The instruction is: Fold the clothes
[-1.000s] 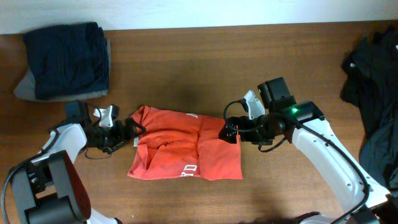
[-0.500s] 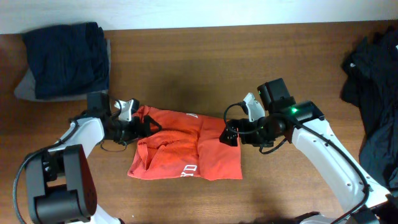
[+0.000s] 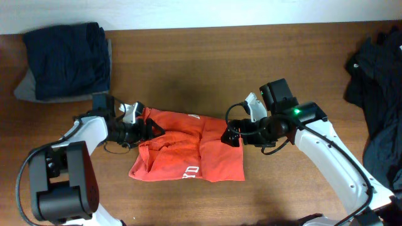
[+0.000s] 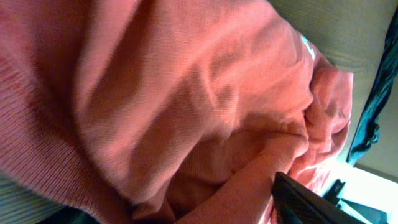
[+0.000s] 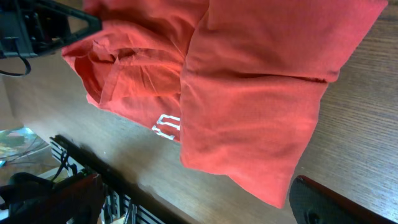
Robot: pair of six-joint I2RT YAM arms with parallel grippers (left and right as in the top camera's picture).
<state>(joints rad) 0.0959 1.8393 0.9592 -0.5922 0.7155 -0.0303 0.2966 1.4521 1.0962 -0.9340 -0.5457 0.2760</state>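
Orange T-shirt [image 3: 188,154] is lying half-folded at centre of the table [image 3: 207,63]. L gripper [image 3: 149,129] is sitting at its left edge, prob. going for a hem; the jaws are apart; can't tell if they're closing. R gripper [image 3: 231,134] is hovering at the upper-right corner w/ jaws wide apart, prob. to pinch there. No bins in view. Navy pile [image 3: 66,59] is sitting upper left, dark heap [image 3: 377,94] at right edge.
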